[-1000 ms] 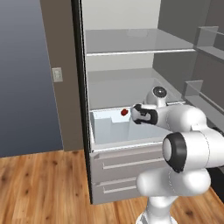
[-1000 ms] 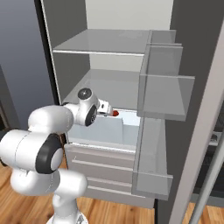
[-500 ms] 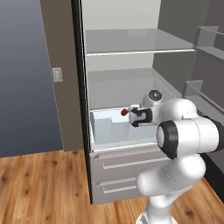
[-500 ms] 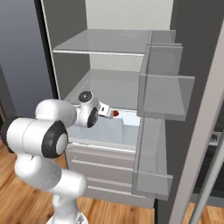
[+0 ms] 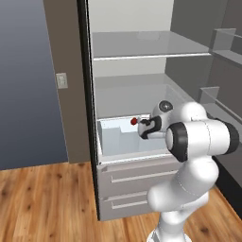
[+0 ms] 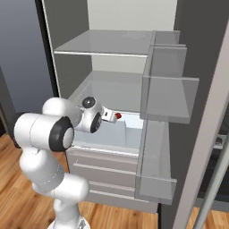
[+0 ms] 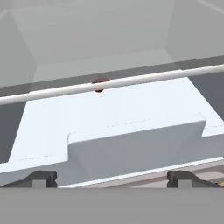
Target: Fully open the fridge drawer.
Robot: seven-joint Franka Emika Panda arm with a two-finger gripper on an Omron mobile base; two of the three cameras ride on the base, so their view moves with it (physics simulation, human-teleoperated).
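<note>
Fridge drawer (image 5: 124, 140) sits at the bottom of the open fridge compartment, under the lower glass shelf (image 5: 127, 87) and above two grey bar-handle drawers (image 5: 137, 177) — one translucent bin, notch in its front wall at 6 o'clock in the hand view. Gripper (image 7: 111, 178) hovers just in front of that wall, fingers spread wide with nothing between them — likely lining up to hook the front edge. One small red item (image 7: 100, 83) lies at the back. Two glass shelves total.

arm: elbow swung in toward the fridge | gripper (image 5: 141, 128): drawn slightly left along the fridge drawer (image 5: 124, 142)
</note>
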